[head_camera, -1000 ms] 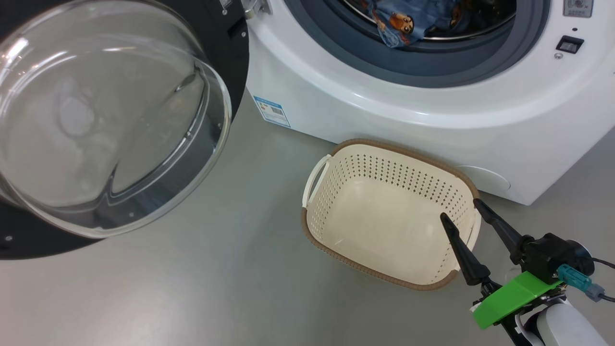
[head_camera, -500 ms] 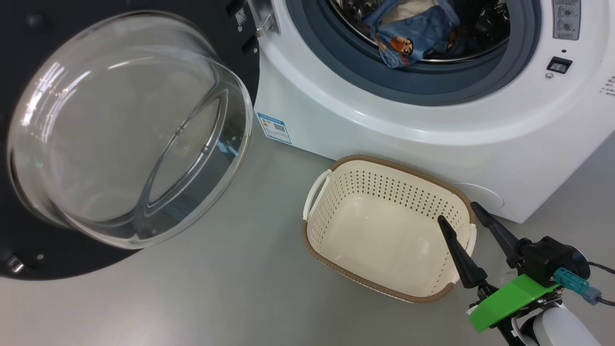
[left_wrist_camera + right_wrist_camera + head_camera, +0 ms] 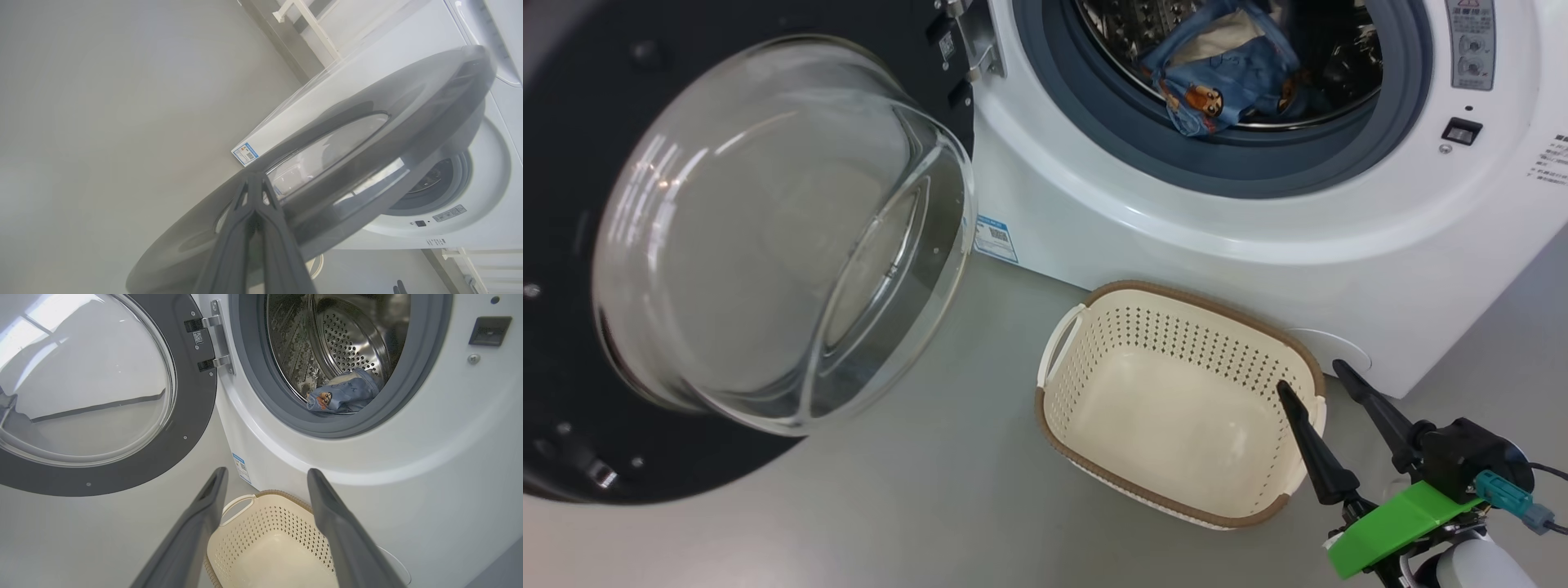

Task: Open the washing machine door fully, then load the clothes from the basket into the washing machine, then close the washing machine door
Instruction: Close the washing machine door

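Right gripper (image 3: 1310, 376) fingers spread; left gripper (image 3: 254, 177) fingers apparently pressed together.

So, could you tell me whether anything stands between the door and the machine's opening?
Nothing visible does. The clothes lie in the drum behind the grey ring, the basket sits on the floor below that ring, and the open right gripper hangs by the basket's rim, seemingly clear of the door's swing.

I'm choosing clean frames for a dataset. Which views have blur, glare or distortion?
Left wrist view: the washing machine door is smeared and soft, close behind the shut left claw. Head view: sharp on the basket, with pale reflections streaking the door's glass. Right wrist view: crisp on the clothes, bright reflections in the glass, wide-angle bowing of the washing machine.
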You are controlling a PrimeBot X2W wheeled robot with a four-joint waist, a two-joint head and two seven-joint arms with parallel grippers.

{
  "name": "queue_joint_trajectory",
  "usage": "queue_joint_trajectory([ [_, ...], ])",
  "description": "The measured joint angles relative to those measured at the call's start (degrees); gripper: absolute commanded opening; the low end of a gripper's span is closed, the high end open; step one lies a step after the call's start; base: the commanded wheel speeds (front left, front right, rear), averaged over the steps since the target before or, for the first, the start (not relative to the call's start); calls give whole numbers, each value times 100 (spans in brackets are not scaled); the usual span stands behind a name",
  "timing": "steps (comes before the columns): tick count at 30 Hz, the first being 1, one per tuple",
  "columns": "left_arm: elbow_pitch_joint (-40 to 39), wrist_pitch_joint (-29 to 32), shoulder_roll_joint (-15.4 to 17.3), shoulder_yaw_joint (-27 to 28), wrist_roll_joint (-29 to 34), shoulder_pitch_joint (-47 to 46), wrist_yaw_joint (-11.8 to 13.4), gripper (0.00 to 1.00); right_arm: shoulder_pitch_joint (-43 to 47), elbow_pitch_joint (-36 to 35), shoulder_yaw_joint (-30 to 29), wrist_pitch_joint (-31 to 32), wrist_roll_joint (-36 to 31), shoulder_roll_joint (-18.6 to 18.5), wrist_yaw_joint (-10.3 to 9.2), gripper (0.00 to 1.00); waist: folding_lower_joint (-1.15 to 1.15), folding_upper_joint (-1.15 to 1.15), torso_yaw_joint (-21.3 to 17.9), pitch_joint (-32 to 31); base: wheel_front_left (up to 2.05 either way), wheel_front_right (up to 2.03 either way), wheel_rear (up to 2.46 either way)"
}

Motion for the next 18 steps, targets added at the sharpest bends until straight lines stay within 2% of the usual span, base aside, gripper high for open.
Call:
queue_joint_trajectory([
  [7,-875,495,-145,-167,-196,309,-10,0,130,-26,-141,0,0,51,0,100,0,0,-47,-161,0,0,0],
  [18,-1837,947,-166,-186,-253,559,-8,0,242,-62,-270,0,0,136,0,100,0,0,-171,-304,0,0,0],
])
